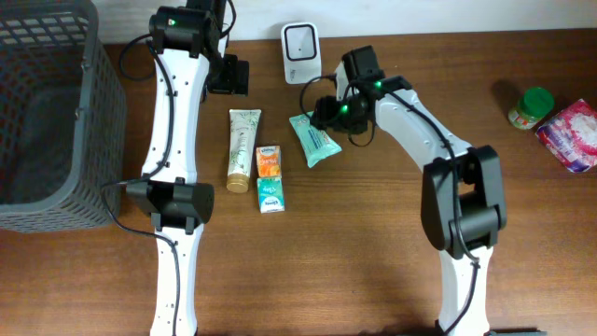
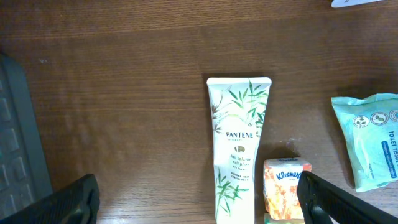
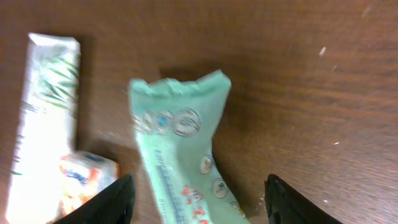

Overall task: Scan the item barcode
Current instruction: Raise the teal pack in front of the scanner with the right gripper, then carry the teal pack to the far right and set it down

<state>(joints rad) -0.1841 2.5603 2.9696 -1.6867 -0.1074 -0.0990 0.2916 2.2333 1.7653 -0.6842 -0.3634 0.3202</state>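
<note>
**Table (image 1: 373,280) seen from above and from both wrists.** The item about to be grasped is the teal pack (image 1: 312,138). It lies flat and slanted near the middle of the table's back edge, just in front of the white scanner (image 1: 300,42) and apart from the goods to its left. The right gripper (image 3: 199,186) hangs directly over it with its jaws spread. One finger stands beside each long edge of the pack, bare wood shows between finger and film, and nothing is pinched. This straddle suits a grasp across the narrow width, which would leave the broad faces free to present to the scanner. The left gripper (image 2: 198,190) is fully spread and empty above the tube (image 2: 238,143), probably parked clear of the right arm's path. With the scanner so near, the pack would need only a short lift to reach it.

The pack is a soft, pale-teal film pouch with a crimped end seal and a row of round icons beneath the seal. The words "TOILET TISSUE" run along its length. No barcode shows on the upward face. It likely lies underneath, so the pack would need turning. The film looks slack and apt to buckle when pinched.
</note>
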